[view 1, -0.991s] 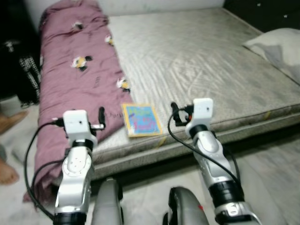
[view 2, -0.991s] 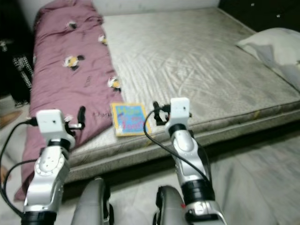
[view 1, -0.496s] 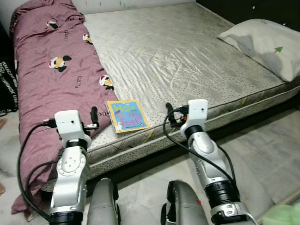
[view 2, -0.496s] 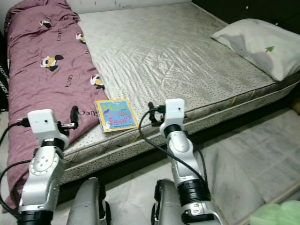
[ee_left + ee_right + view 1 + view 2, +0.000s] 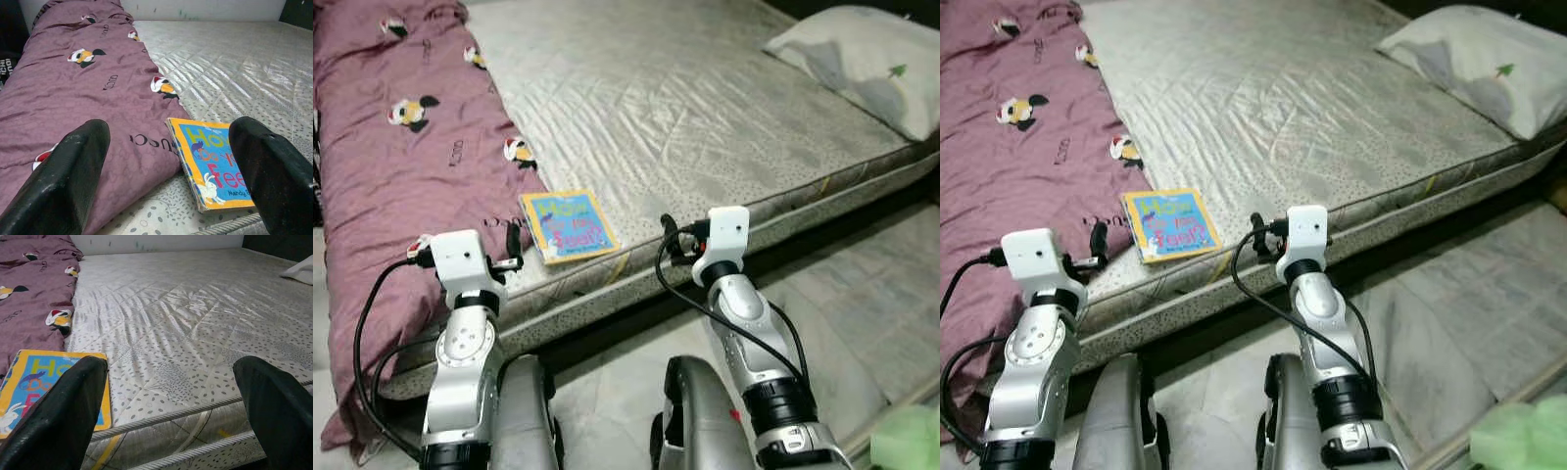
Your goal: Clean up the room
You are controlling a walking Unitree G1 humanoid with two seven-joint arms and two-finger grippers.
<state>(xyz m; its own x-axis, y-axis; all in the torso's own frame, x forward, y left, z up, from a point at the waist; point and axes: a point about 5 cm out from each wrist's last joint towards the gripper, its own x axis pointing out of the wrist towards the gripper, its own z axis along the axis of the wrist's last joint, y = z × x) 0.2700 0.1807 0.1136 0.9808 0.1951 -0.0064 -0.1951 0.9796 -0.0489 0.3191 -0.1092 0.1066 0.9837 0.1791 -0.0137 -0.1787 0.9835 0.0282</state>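
Observation:
A children's picture book [image 5: 568,225] with a yellow border and blue cover lies flat near the mattress's front edge, touching the purple duvet. My left gripper [image 5: 514,235] hovers just in front of the book's left side, over the duvet's edge, open and holding nothing. My right gripper [image 5: 668,233] hovers at the bed's edge to the right of the book, also open and holding nothing. In the left wrist view the book [image 5: 215,166] lies between the wide-spread fingers [image 5: 63,181]. The right wrist view has the book [image 5: 44,387] beside one finger [image 5: 63,416].
A purple duvet [image 5: 401,147] with cartoon ducks runs along the left side of the grey quilted mattress [image 5: 705,108]. A white pillow [image 5: 862,59] lies at the far right. Grey marble tiles cover the floor, with something green [image 5: 906,441] at the bottom right corner.
The camera has swung to the right and steadied, so the dark clothes and a person's feet at the left have left the picture. Both grippers have moved a little lower, open, before the bed.

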